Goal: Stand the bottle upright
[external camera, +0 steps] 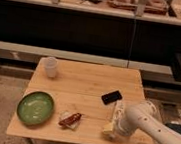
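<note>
In the camera view, the bottle was seen lying on its side near the front right corner of the wooden table, just beside a black rectangle. The gripper was found at the bottle's near end. Whether the gripper was open or closed could not be told.

No legible text; gripper at bottle.

The one camera is looking down at a slant from a raised spot off the near side of the wooden table, facing the dark counter behind it. From mid-distance it is taking in the whole tabletop. The robot arm is crossing the view's lower right corner, its gripper sitting over the table's near-right part.
</note>
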Controlling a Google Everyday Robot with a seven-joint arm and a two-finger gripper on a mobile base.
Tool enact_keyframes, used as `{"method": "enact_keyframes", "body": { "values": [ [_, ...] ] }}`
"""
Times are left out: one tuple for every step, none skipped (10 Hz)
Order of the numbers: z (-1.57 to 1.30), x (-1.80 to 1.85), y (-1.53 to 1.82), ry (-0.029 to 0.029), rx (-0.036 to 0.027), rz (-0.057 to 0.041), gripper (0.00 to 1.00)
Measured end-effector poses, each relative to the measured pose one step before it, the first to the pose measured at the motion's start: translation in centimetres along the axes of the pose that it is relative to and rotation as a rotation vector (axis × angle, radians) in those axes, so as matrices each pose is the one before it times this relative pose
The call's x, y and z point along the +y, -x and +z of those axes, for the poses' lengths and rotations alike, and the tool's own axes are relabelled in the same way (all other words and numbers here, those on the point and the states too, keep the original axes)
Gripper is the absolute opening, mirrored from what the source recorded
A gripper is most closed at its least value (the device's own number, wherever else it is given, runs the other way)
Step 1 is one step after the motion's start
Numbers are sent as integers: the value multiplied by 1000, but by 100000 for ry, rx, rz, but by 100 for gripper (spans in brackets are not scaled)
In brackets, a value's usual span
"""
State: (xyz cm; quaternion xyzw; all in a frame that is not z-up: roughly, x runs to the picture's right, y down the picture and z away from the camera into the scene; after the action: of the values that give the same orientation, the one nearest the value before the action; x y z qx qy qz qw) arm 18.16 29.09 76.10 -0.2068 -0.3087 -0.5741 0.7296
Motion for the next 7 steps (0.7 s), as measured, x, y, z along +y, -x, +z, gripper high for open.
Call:
{"method": "enact_keyframes", "body": {
  "values": [
    [-85, -44, -280, -510, 20, 1162, 80],
    [-86, -47, -206, 72, -53, 758, 80],
    [-5, -60, -212, 538, -300, 1395, 80],
    [-51, 60, -124, 1572, -516, 2367, 80],
    [20, 112, 19, 1672, -526, 2184, 80],
    [6, -41, -112, 1685, -144, 2984, 80],
    [58, -130, -127, 1961, -322, 3613, 80]
  ]
}}
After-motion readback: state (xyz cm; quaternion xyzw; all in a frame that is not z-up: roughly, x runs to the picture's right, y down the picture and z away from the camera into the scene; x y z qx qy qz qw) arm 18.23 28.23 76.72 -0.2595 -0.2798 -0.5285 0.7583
